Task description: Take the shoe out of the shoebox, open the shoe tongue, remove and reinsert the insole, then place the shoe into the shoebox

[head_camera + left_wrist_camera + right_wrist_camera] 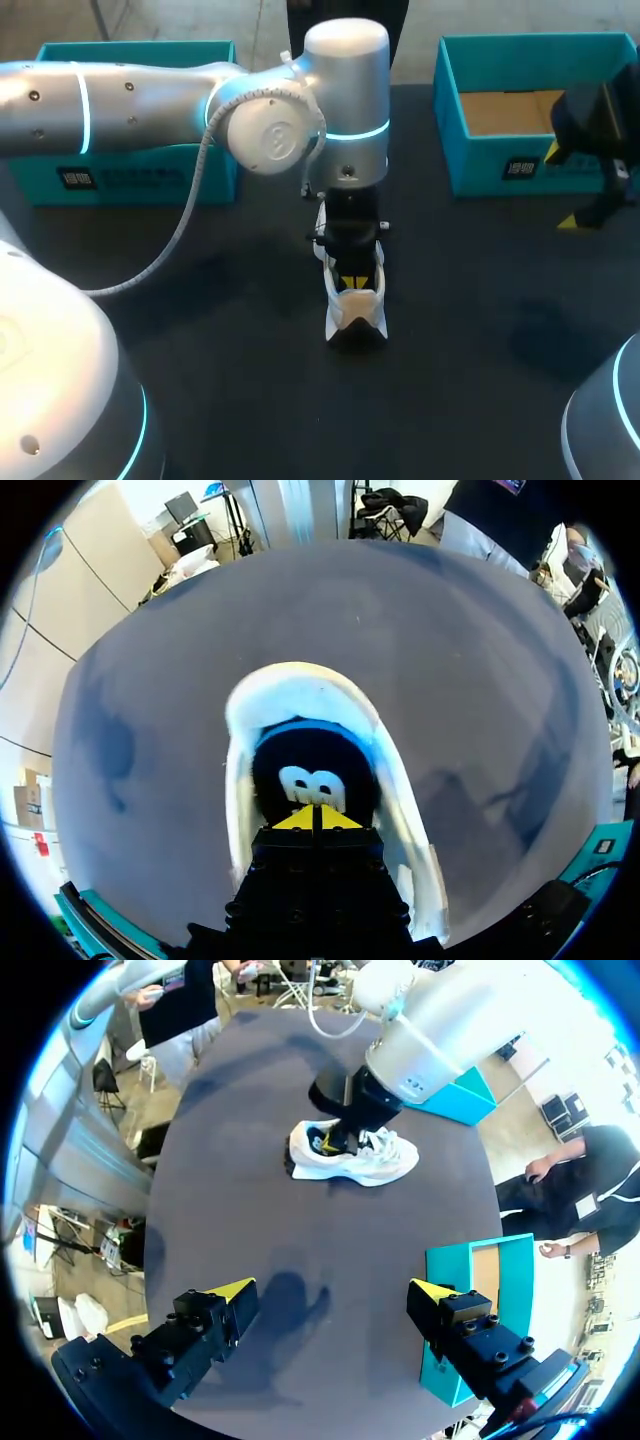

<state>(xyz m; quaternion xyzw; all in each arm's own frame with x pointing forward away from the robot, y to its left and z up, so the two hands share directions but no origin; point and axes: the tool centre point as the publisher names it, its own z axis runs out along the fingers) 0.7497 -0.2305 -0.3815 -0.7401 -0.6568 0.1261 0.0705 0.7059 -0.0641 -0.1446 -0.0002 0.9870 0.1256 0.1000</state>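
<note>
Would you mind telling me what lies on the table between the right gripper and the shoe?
Nothing: in the right wrist view, only bare dark table separates the open right gripper from the white shoe.

This looks to me like a robotics lab set up as a test bench. My left arm (140, 100) and right arm (610, 420), pale metal with glowing blue rings at the joints, work at one dark table (230, 400). On it lie staged props: a teal shoebox (130, 175) at the far left, another shoebox (480, 160) at the far right, and one white shoe (355, 312).
</note>
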